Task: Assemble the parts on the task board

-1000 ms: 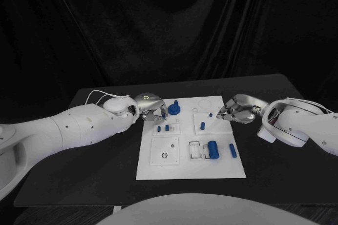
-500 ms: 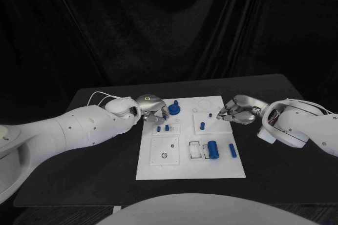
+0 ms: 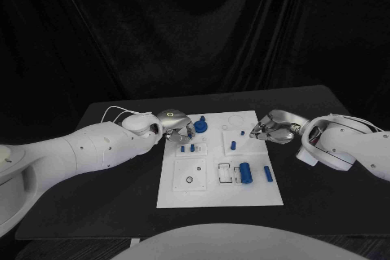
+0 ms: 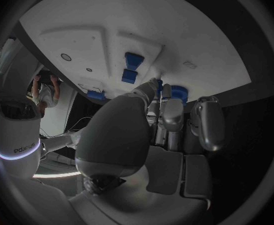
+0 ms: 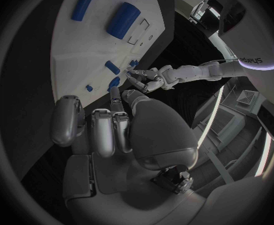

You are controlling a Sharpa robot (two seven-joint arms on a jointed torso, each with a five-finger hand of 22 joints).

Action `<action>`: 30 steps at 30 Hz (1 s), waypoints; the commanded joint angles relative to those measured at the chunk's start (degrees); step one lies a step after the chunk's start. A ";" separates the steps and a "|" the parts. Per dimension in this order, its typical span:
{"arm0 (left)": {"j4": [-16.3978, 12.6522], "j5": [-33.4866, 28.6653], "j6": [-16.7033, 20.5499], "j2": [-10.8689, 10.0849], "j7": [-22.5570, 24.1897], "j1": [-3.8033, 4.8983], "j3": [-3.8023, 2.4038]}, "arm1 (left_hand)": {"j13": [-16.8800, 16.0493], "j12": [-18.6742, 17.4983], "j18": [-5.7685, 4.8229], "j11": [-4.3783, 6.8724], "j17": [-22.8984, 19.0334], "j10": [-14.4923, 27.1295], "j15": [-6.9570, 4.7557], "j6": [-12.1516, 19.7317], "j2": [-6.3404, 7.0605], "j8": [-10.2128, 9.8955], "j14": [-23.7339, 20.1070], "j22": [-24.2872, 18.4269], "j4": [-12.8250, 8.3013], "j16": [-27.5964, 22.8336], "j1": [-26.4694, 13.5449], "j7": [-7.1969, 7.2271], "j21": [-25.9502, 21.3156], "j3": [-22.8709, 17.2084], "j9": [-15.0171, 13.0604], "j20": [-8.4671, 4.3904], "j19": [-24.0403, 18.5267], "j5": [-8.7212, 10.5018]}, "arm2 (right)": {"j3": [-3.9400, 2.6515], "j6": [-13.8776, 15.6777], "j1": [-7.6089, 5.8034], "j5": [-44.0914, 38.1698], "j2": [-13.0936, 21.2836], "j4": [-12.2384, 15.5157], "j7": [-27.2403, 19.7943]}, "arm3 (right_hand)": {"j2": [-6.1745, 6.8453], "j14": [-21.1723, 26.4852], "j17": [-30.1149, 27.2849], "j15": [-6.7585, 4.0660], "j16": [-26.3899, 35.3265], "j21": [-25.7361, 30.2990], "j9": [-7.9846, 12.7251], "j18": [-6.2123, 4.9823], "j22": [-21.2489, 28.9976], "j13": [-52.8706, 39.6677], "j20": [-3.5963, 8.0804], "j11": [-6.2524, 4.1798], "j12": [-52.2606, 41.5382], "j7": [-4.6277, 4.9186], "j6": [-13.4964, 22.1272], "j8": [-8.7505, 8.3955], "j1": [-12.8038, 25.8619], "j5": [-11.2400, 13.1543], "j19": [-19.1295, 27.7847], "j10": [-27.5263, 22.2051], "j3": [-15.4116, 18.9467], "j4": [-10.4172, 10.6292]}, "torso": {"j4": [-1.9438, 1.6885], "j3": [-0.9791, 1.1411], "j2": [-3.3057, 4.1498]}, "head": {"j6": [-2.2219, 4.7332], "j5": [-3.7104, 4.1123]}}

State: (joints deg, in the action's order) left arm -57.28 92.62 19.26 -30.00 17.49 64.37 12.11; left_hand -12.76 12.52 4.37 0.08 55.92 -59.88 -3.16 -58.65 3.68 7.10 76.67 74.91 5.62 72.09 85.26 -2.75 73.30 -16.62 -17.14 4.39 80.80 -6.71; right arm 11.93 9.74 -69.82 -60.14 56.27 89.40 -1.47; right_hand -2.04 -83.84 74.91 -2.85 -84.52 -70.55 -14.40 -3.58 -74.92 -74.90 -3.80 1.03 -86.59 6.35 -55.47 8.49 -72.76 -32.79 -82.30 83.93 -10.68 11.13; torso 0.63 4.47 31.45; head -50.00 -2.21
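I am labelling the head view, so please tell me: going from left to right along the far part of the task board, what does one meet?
Left robot hand → upright blue part → small blue peg → right robot hand, all along the far part of the task board.

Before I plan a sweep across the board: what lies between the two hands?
In the head view, between the left hand and the right hand lies the far part of the task board, with an upright blue part and smaller blue pegs.
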 commanded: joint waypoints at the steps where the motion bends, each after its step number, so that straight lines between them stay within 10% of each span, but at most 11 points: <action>1: 0.06 0.20 -1.39 0.02 -0.13 -0.29 0.01 | 0.05 -0.41 -0.50 0.08 -0.13 0.36 0.01 0.28 0.58 -0.38 -0.52 9.90 0.34 -0.42 -0.07 0.26 -0.43 0.03 0.08 -0.07 -0.58 -0.01 | -0.05 -0.08 0.14 -0.02 0.13 0.11 0.68 | -0.13 -4.15 5.69 0.31 0.27 0.35 -0.07 -0.78 -9.23 -7.73 0.11 0.39 0.36 -0.24 0.03 -0.21 -0.32 -0.33 0.46 1.62 -0.17 -0.30 | -0.01 0.03 0.00 | 0.00 0.03; 21: -0.11 0.20 -1.60 -0.21 -0.48 -0.44 0.01 | 0.36 -1.76 -0.30 0.26 -1.66 1.38 0.01 1.04 1.03 -1.10 -1.65 9.60 0.70 -1.56 -0.08 0.61 -1.66 -0.06 0.33 -0.04 -1.35 0.08 | -0.05 -0.51 0.32 -0.02 -0.06 -0.02 0.96 | -0.15 -4.13 5.62 0.29 0.30 0.39 -0.08 -0.78 -9.22 -7.68 0.13 0.37 0.39 -0.24 0.05 -0.23 -0.50 -0.37 0.47 1.60 -0.33 -0.55 | -0.03 0.02 0.00 | 0.00 -0.16; 30: 0.44 0.20 -1.66 -0.33 -2.59 -0.47 0.01 | 1.86 -6.62 0.18 -1.04 -4.27 8.75 0.74 14.72 2.86 -3.53 -3.65 8.94 2.05 -3.52 -1.40 5.71 -4.76 1.39 4.04 0.23 -2.89 1.94 | -0.05 -0.60 0.34 -0.02 -0.05 -0.05 0.93 | -0.08 -4.12 5.58 0.29 0.33 0.45 -0.09 -0.79 -9.20 -7.57 0.13 0.38 0.45 -0.22 0.05 -0.23 -0.50 -0.33 0.49 1.53 -0.34 -0.63 | -0.03 0.02 0.01 | 0.00 -0.36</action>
State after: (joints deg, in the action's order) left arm -56.91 92.63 18.03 -30.25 15.99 64.01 12.15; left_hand -10.95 6.07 4.38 -0.89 51.76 -51.39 -2.42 -44.40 6.10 3.61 73.26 74.91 7.77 68.76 83.92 2.80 68.67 -15.40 -13.23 4.70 78.23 -4.94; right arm 11.93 9.49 -69.61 -60.14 56.14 89.32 -1.41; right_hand -2.04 -83.84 74.91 -2.85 -84.52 -70.33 -14.44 -3.57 -74.91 -74.90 -3.65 1.03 -86.36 6.35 -55.47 8.49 -72.76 -32.79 -82.15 83.93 -11.07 10.74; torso 0.59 4.49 31.44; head -50.00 -2.52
